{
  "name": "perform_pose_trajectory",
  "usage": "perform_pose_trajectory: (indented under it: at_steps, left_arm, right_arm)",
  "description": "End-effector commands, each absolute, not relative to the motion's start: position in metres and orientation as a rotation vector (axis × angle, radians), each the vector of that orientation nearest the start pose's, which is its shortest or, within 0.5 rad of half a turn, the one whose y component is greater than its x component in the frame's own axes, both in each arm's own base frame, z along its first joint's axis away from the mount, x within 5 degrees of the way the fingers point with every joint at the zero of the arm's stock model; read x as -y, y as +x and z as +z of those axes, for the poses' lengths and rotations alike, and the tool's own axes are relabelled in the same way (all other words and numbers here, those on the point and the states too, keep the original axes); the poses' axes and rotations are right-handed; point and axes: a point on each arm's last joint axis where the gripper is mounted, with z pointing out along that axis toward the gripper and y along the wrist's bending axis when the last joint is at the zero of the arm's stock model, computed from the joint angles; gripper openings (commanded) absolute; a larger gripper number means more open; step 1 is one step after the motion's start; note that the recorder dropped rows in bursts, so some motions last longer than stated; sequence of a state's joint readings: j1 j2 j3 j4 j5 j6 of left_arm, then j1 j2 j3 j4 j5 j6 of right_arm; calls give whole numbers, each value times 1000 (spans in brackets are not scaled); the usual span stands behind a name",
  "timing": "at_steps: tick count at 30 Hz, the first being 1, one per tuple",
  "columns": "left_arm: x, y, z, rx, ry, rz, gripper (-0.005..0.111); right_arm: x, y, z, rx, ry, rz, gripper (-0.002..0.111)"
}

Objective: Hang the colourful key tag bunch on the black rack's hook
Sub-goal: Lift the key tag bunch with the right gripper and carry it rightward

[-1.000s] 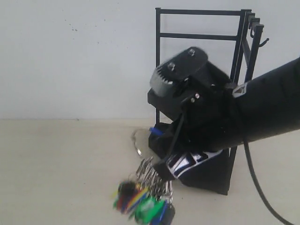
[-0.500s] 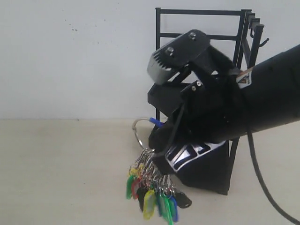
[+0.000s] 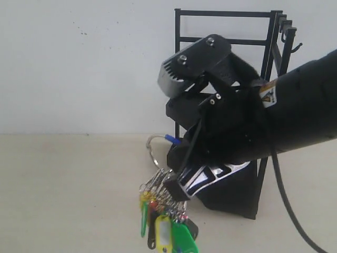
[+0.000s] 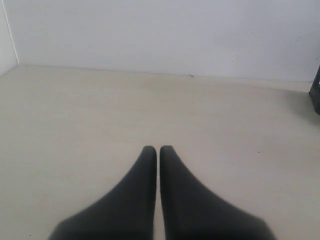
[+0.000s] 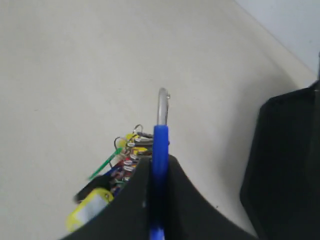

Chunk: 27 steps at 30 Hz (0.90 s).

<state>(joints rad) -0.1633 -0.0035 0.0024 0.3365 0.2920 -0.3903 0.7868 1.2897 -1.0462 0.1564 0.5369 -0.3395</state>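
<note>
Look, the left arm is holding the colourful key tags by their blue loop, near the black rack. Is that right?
No, the right arm's fingers hold the key tags by the blue loop, near the black rack. The right wrist view shows it; the left fingers are shut, empty.

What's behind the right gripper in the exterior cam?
The black rack: top bars and the hook show; its trays are mostly covered by the right gripper, shut on the colourful key tag bunch.
</note>
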Motion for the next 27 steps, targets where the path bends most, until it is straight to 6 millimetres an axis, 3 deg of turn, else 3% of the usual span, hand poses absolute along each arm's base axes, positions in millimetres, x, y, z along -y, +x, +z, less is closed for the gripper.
perform_pose_trajectory:
  at_steps: [1, 3, 5, 10, 14, 18, 25, 27]
  left_arm:
    - [1, 55, 189, -1757, 17, -97, 4]
    - [1, 55, 189, -1757, 17, -97, 4]
    - [1, 55, 189, -1757, 17, -97, 4]
    - [1, 55, 189, -1757, 17, -97, 4]
    - [1, 55, 189, -1757, 17, -97, 4]
    - [1, 55, 189, -1757, 17, -97, 4]
    - [1, 55, 189, -1757, 17, -97, 4]
    - [1, 55, 189, -1757, 17, -97, 4]
  right_arm:
    - [-208, 183, 336, -1900, -1260, 358, 0]
    - [-205, 189, 337, -1920, -1191, 335, 0]
    - [-199, 197, 340, -1978, -1012, 367, 0]
    - [-206, 186, 336, -1924, -1217, 346, 0]
    - [-197, 195, 343, -1953, -1047, 344, 0]
    - [-186, 188, 367, -1880, -991, 362, 0]
    - [-147, 163, 438, -1732, -868, 271, 0]
    - [-131, 158, 457, -1695, -824, 175, 0]
